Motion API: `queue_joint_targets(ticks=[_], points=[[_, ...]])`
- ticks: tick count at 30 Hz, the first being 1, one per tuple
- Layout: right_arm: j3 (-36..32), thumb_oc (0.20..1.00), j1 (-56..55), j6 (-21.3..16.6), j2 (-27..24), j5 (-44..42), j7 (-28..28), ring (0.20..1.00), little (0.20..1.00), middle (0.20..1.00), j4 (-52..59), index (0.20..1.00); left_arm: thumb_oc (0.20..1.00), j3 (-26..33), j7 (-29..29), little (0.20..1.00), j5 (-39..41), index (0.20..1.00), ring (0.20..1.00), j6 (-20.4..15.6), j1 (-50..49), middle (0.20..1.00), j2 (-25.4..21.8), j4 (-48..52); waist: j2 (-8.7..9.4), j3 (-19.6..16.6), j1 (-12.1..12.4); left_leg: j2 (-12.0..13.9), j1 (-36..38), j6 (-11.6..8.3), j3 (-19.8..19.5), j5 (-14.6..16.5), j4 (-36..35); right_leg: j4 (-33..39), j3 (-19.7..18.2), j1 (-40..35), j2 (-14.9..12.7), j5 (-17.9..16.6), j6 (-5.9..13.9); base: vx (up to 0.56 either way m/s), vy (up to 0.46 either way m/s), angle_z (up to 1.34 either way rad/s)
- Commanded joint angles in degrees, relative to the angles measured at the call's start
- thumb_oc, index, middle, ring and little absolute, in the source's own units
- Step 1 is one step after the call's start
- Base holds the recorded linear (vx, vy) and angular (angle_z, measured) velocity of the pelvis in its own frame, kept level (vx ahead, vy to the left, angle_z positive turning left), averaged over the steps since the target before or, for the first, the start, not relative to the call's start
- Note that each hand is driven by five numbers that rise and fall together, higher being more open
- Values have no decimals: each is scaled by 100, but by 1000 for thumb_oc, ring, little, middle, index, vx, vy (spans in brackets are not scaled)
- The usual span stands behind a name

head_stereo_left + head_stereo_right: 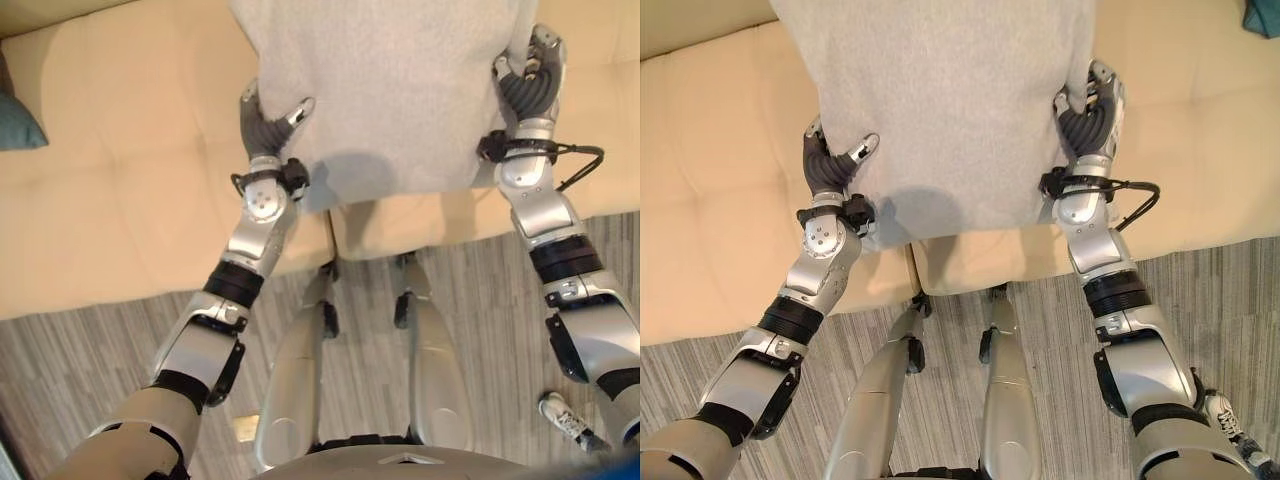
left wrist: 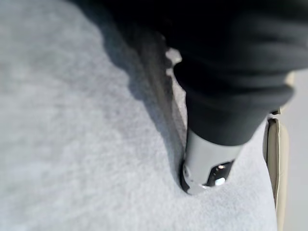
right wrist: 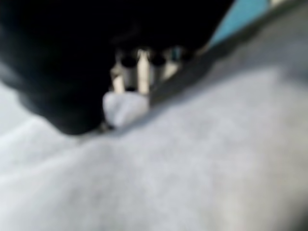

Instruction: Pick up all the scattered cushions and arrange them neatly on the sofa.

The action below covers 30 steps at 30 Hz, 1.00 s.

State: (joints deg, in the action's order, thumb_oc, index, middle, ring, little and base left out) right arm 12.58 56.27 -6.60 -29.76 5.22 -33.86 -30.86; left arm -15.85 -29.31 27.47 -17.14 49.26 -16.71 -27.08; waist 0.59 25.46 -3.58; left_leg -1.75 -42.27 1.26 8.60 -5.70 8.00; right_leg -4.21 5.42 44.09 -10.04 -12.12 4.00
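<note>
1. Your left robot hand (image 1: pixel 268 125) and right robot hand (image 1: pixel 530 75) each clutch a side edge of the fuzzy grey square cushion (image 1: pixel 385 85).
2. It seems to hang over the smooth cream sofa (image 1: pixel 110 180); a teal cushion (image 1: pixel 18 125) lies far left.

A cream sofa (image 1: pixel 120 190) stands on a grey striped floor (image 1: pixel 100 350); a grey cushion (image 1: pixel 390 80) is held above its seat. A teal cushion (image 1: pixel 18 125) lies at its left edge.

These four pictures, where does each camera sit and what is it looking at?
Left eye view: on the head, looking down at the grey cushion above the sofa, both arms showing.
Right eye view: same scene, slightly offset.
Left wrist view: along the left hand, thumb pressed into cushion.
Right wrist view: along the right hand, pinching cushion fabric.
All share the cushion.
</note>
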Motion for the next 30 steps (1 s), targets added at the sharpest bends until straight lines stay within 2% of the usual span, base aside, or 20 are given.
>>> queue_joint_targets(ticks=[1,5,10,13,14,21,25,26,30], points=[[669,200,489,-668,394,192,71,200,200,200,146,200,200,-842,185,200,-786,200,200,-565,827,200,239,158,-3,-702,107,137,-115,-329,-432,924,444,-602,-155,-25,-93,945,411,39,-37,9],[777,200,937,-695,325,32,29,200,200,200,-187,200,200,-954,81,200,-859,200,200,-566,1394,200,152,-245,-4,-745,92,130,-238,-346,-484,877,370,-639,-153,144,-73,973,416,46,-34,3],[1077,200,1979,-766,100,-228,-118,200,200,200,-777,200,200,-1175,-135,200,-896,200,200,-622,2651,200,-19,-1020,-8,-854,105,125,-484,-394,-563,750,232,-659,-113,425,-57,962,466,38,-33,6],[1201,200,2267,-787,49,-258,-150,200,200,200,-875,200,200,-1226,-191,200,-903,200,200,-655,2981,200,-75,-1137,-25,-884,119,120,-506,-402,-590,685,120,-636,-71,485,-62,944,484,26,-27,3],[1335,200,2634,-803,-31,-247,-243,200,200,200,-924,200,200,-1298,-324,200,-956,200,200,-720,3375,200,-162,-1179,-49,-912,153,115,-504,-467,-601,510,-102,-521,-16,494,-35,902,529,21,-31,6],[1612,200,3104,-840,-132,-40,-460,200,200,200,-978,200,200,-1397,-576,200,-1160,200,200,-841,3813,200,-258,-1230,-91,-1057,194,105,-524,-591,-559,214,-621,-243,88,598,27,798,606,13,-19,8],[1844,200,3429,-827,-104,-40,-557,200,200,200,-1316,200,200,-1583,-684,200,-1321,200,200,-785,4208,200,-298,-1676,-76,-1153,215,120,-675,-638,-523,23,-907,13,128,757,60,627,669,-2,-26,4],[1921,200,3588,-787,-42,8,-754,200,200,200,-1567,200,200,-1668,-833,200,-1391,200,200,-753,4410,200,-266,-1984,-56,-1189,225,137,-758,-667,-502,-92,-1055,160,156,825,80,540,713,-1,-31,1],[2188,200,3943,-712,58,7,-968,200,200,200,-2139,200,200,-1820,-850,200,-1291,200,200,-759,4733,200,-278,-2606,-25,-1301,239,188,-1032,-695,-494,-254,-1225,386,120,1085,123,385,777,-1,-8,0]])
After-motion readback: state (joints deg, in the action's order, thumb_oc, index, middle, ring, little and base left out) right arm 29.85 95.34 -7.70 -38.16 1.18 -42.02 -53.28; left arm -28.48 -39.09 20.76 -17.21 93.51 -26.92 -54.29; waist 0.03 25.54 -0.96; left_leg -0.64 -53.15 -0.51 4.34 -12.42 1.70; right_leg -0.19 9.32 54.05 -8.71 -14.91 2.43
